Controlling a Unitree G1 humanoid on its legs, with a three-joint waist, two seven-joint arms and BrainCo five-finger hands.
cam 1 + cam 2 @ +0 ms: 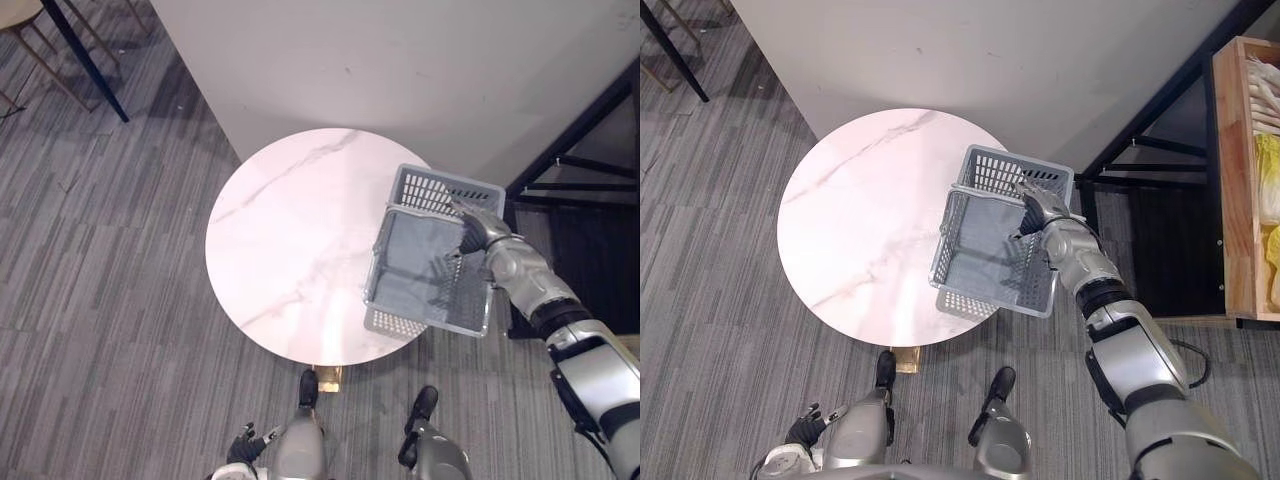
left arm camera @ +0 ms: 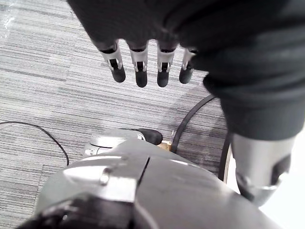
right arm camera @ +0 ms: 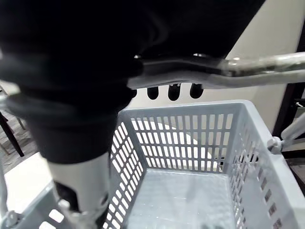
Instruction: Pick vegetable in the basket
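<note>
A grey slotted plastic basket [image 1: 445,186] hangs tilted over the right edge of the round white marble table [image 1: 290,240]. My right hand [image 1: 1045,212] is open at its metal handle [image 3: 214,71], which crosses in front of the straight fingers in the right wrist view. The inside of the basket [image 3: 176,143] is bare. Pale yellow-green leafy vegetables [image 1: 1268,180] lie in a wooden crate [image 1: 1232,180] far to the right, apart from the basket. My left hand [image 1: 245,445] hangs low at my side, its fingers [image 2: 138,67] straight above the carpet and holding nothing.
A black metal rack [image 1: 1140,150] stands between the table and the wooden crate. A white wall runs behind the table. Chair and table legs [image 1: 60,50] stand at the far left on the grey striped carpet.
</note>
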